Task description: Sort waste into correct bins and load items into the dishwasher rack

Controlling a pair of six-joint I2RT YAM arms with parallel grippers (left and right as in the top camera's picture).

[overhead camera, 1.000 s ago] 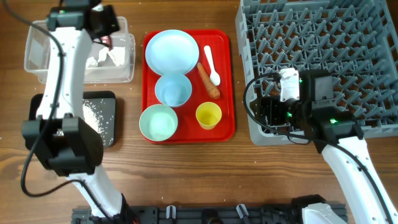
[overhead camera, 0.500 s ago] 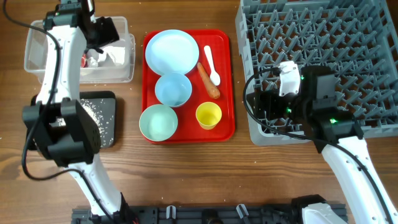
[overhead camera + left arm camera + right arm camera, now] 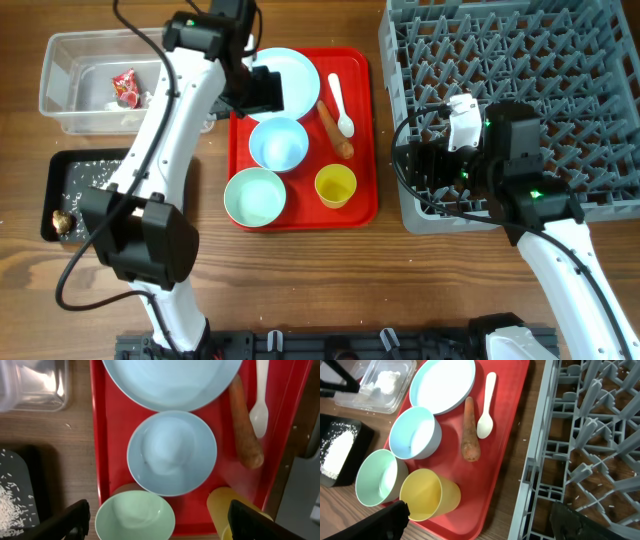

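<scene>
My left gripper (image 3: pixel 263 92) hangs open and empty over the red tray, above the pale blue plate (image 3: pixel 280 78). In its wrist view the blue bowl (image 3: pixel 172 452) sits below centre, and the green bowl (image 3: pixel 135 517) and yellow cup (image 3: pixel 227 507) lie between the fingers (image 3: pixel 67 522). A carrot (image 3: pixel 334 130) and a white spoon (image 3: pixel 340 105) lie beside the plate. The clear tub (image 3: pixel 60 100) holds the red wrapper (image 3: pixel 127 85) and tissue. The black tray (image 3: pixel 95 160) holds rice and a brown lump (image 3: pixel 62 220). My right gripper (image 3: pixel 420 170) stands open over the front left corner of the rack (image 3: pixel 520 90).
The red serving tray (image 3: pixel 365 150) lies between the bins and the rack, with a narrow strip of bare wood on each side. The left arm's long white link crosses above the black tray and the tub's right end.
My left gripper opened over the clear tub, left the red wrapper there, and swung right over the red tray. The right arm barely moved.
</scene>
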